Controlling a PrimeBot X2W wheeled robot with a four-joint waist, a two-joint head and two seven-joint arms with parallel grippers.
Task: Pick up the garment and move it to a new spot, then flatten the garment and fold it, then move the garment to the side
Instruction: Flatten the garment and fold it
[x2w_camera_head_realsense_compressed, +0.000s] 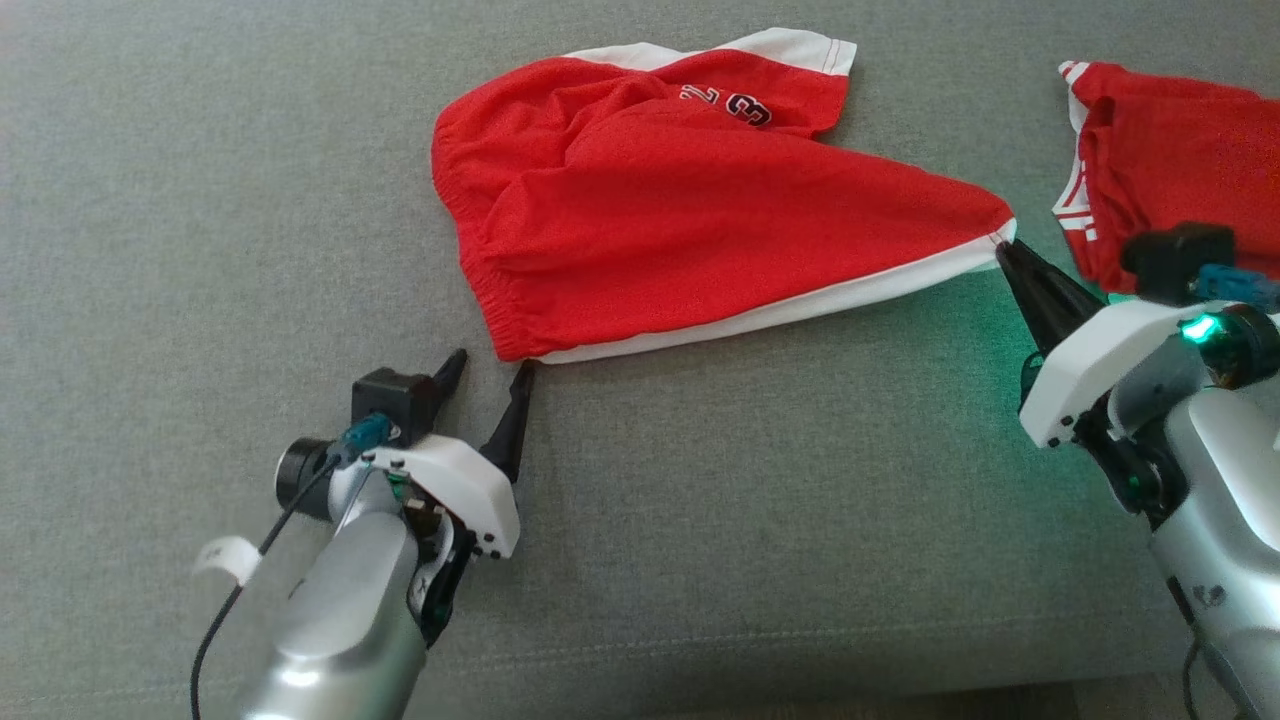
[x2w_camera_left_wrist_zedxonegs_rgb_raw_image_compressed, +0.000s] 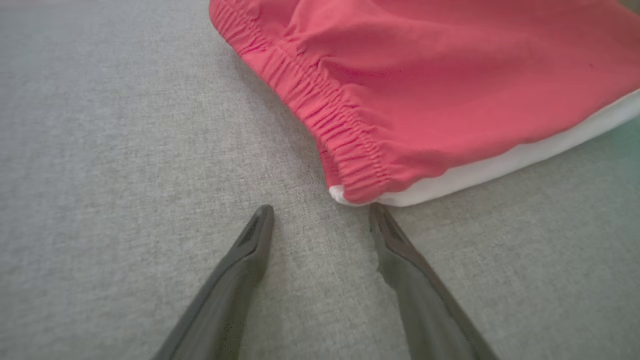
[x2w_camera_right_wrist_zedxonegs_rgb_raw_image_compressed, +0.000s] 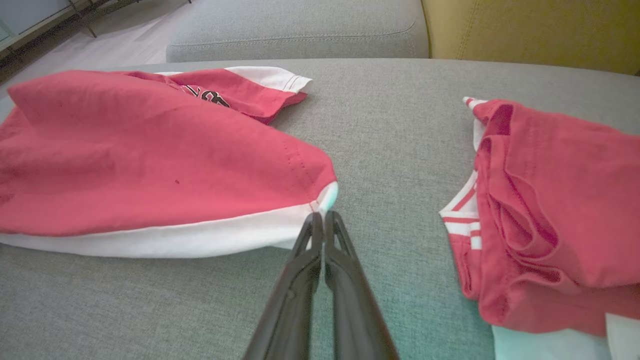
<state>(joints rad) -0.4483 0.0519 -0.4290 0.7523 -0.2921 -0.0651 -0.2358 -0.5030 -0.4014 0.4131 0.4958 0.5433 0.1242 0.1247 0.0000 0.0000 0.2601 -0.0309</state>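
Flattening underway, I judge: right gripper (x2w_camera_head_realsense_compressed: 1004, 249) pinches garment (x2w_camera_head_realsense_compressed: 700, 220) corner, left gripper (x2w_camera_head_realsense_compressed: 493, 362) gapes beside waistband (x2w_camera_head_realsense_compressed: 472, 250); folding pending.

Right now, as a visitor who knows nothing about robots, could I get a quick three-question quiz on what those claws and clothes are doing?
1. True or false: the left claw is gripping the red shorts.
2. Where does the right claw pinch the shorts? A) elastic waistband B) pointed white-edged corner C) printed number
3. Fill in: ___ red garments lie on the grey cushion.
Key: 1 false, it stands open, holding nothing. 2 B. 3 two: the shorts and a second red garment.
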